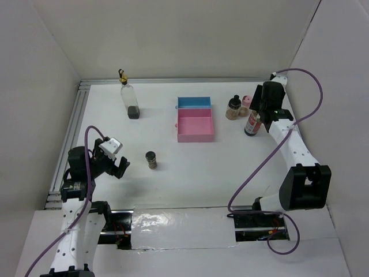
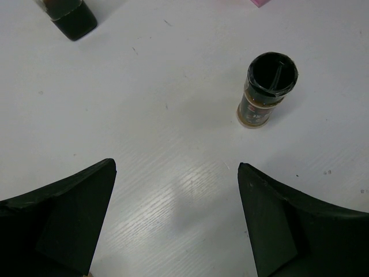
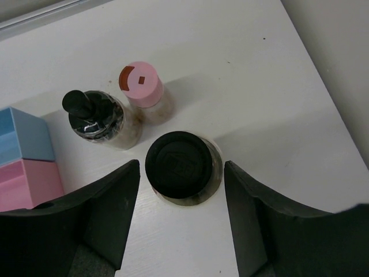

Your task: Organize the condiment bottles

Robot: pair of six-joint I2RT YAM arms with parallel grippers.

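A tall clear bottle with a gold-black pourer (image 1: 131, 98) stands at the back left; its dark base (image 2: 72, 17) shows in the left wrist view. A small dark-lidded spice jar (image 1: 151, 160) (image 2: 265, 92) stands upright mid-table, ahead and to the right of my open, empty left gripper (image 1: 118, 164) (image 2: 177, 167). At the back right, my right gripper (image 1: 256, 112) (image 3: 181, 166) hangs over the red-label bottle (image 1: 252, 124). Its jaws stand on either side of the black cap (image 3: 180, 164) with thin gaps. Just behind are a pink-capped shaker (image 3: 141, 85) and a dark-lidded jar (image 3: 98, 118).
A blue tray (image 1: 194, 102) and a pink tray (image 1: 195, 125) sit together at the back centre, just left of the right-hand cluster. Walls close in the table on the left, back and right. A metal rail (image 1: 69, 133) runs along the left edge.
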